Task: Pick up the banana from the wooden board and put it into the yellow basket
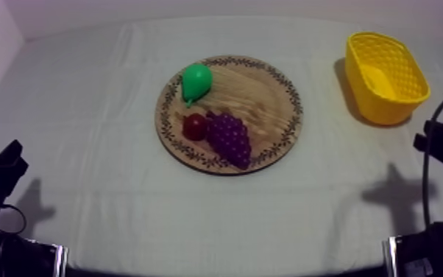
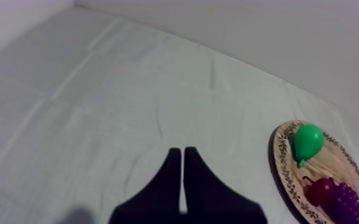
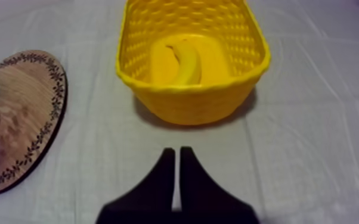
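While the banana lies inside the basket, flat on its floor and curved along its length, we have both arms clear of the fruit. We see the basket at the far right of the table, upright and well apart from the board, which sits near the middle. Three fruits share the board's left half. The pear is at the far left by the rim, with its stalk end pointing toward the near side. The small red fruit lies nearer to us, and the grapes are right beside it, running toward the near rim. Those two appear to touch.

Our right fingers are clenched together on nothing, a narrow wedge over bare table just on the near side of the basket. Our left fingers are pressed together too, also empty, over bare table well to the left of the board.
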{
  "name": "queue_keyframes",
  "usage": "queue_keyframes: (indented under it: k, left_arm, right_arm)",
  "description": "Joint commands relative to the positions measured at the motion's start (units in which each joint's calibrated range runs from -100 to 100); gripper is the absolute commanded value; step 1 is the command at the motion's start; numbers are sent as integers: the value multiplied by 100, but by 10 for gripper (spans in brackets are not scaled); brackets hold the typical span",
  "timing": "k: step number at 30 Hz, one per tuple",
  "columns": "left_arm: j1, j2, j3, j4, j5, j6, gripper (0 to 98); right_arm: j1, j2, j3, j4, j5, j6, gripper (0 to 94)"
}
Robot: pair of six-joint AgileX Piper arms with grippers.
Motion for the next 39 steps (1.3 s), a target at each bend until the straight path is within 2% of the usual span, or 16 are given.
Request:
queue_keyframes:
  k: [1, 7, 11, 20, 29, 39]
  left_arm:
    - [-3, 0, 2, 1, -1, -1, 1]
    - [-3, 0, 2, 1, -1, -1, 1]
    - [-3, 0, 2, 1, -1, -1, 1]
    - [-3, 0, 2, 1, -1, -1, 1]
    - [-3, 0, 2, 1, -1, 2, 1]
    - [-3, 0, 2, 1, -1, -1, 1]
  right_arm:
    - [4, -917, 348, -17, 38, 40, 6]
    - [34, -1668, 792, -46, 170, 93, 6]
    - [89, -2002, 949, -179, 308, 200, 6]
    - [134, -2307, 963, -260, 703, 173, 6]
    - [147, -2322, 997, -257, 565, 964, 6]
    - [147, -2323, 1000, -257, 550, 1090, 6]
